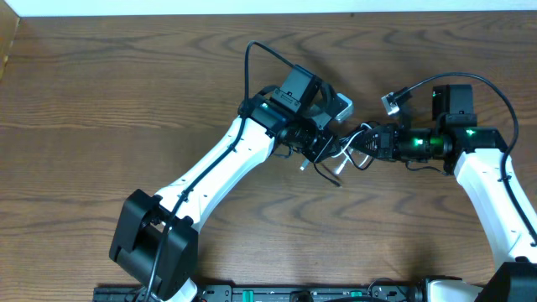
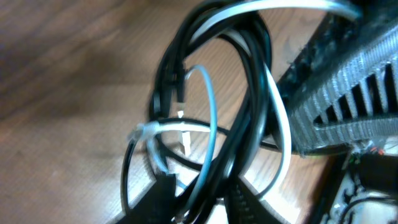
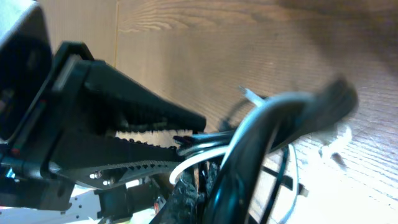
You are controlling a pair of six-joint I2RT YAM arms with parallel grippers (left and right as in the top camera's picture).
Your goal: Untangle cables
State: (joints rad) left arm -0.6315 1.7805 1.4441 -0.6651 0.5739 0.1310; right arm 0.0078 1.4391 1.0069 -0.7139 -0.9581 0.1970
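left arm [image 1: 222, 164] and right arm [image 1: 495, 189]: white links, black joints, green lights [image 1: 417, 144], looping black wires [image 1: 248, 63]; left tool [image 3: 189, 137] black, ribbed.

A brown wooden bench [image 1: 101, 101] fills the overhead view, its grain running from 9 o'clock to 3 o'clock. Along the 12 o'clock edge lies a pale white strip [image 1: 168, 7], and a darker band [image 1: 7, 46] borders the bench towards 10 o'clock. Both wrist views show the same grained wood, blurred.

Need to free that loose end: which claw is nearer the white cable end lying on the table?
Left. The left claw sits just up-right of the white cable end; the right claw is farther right, past the cables.
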